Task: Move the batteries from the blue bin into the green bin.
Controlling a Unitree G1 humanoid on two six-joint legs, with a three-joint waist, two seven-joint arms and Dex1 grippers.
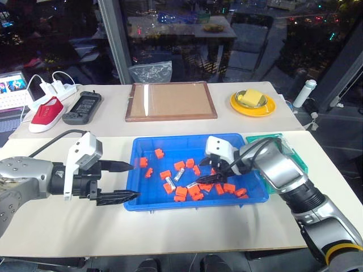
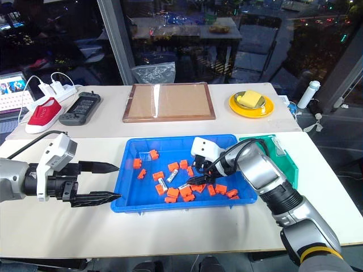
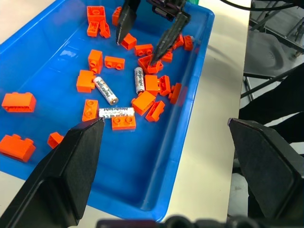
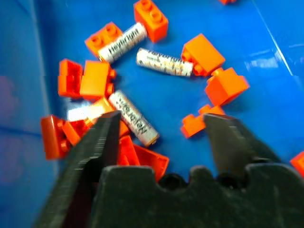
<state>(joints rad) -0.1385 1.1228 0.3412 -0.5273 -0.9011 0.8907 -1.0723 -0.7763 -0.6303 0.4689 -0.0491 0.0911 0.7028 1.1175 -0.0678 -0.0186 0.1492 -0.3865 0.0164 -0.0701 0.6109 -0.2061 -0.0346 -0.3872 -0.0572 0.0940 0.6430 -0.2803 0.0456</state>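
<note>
Batteries [image 3: 105, 90]: three silvery cylinders lie flat on the blue bin's floor among orange blocks [image 3: 85, 80], all near the bin's middle; two sit side by side, the third lies crosswise just beside a block.
Blue bin [image 1: 142, 148]: on the front surface [image 1: 187, 229], centred before the robot.
Green bin [image 1: 299, 161]: touching or just beside the blue bin's right end, partly hidden by the right arm.
Right gripper [image 1: 209, 178]: inside the blue bin, pointing down at the block cluster; fingers [image 3: 124, 21] partly apart, tips among the blocks, nothing between them; one battery lies just ahead of the tips in the right wrist view.
Left gripper [image 1: 125, 180]: at the blue bin's left rim, level with it; fingers spread wide, empty.
Back surface: wooden-framed board [image 1: 170, 101], yellow plate [image 1: 252, 103], red shoe [image 1: 46, 112], black handheld device [image 1: 82, 107].
</note>
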